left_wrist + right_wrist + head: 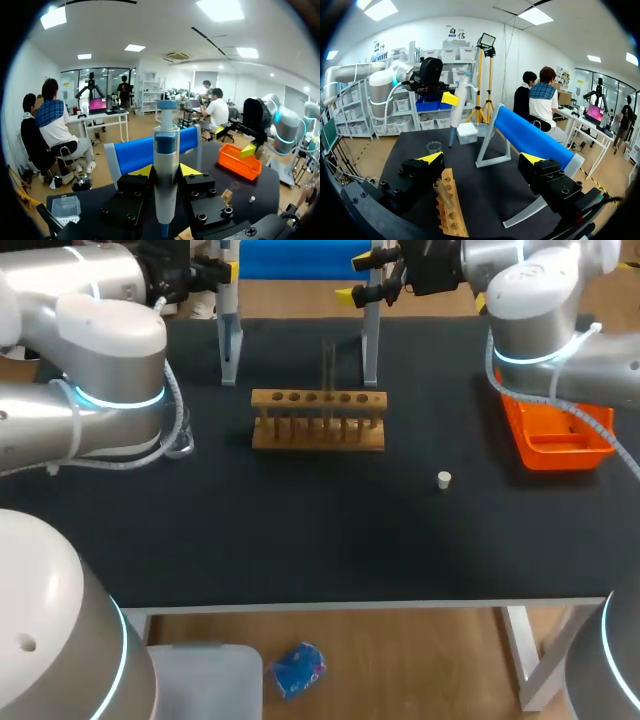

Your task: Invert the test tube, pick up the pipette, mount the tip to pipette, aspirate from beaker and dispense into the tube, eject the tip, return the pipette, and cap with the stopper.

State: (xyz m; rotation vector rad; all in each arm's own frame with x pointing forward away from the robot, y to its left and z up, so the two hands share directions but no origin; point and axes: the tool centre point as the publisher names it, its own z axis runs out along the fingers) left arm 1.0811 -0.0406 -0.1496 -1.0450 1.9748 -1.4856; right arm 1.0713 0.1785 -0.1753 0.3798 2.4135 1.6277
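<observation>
My left gripper (166, 172) is shut on the white and blue pipette (166, 165), held upright with its nozzle pointing down; no tip shows on it. In the right wrist view the same pipette (457, 107) hangs above the far end of the table, near the glass beaker (434, 147) and the tip box (467, 132). A clear test tube (328, 365) stands in the wooden rack (318, 422). The white stopper (444, 478) lies on the mat to the rack's right. My right gripper (482, 160) is open and empty, above the back of the table.
The blue pipette stand (300, 260) rises behind the rack on two grey legs. An orange tray (558, 435) sits at the table's right edge. A clear tip box (66, 206) is at the corner beside the left gripper.
</observation>
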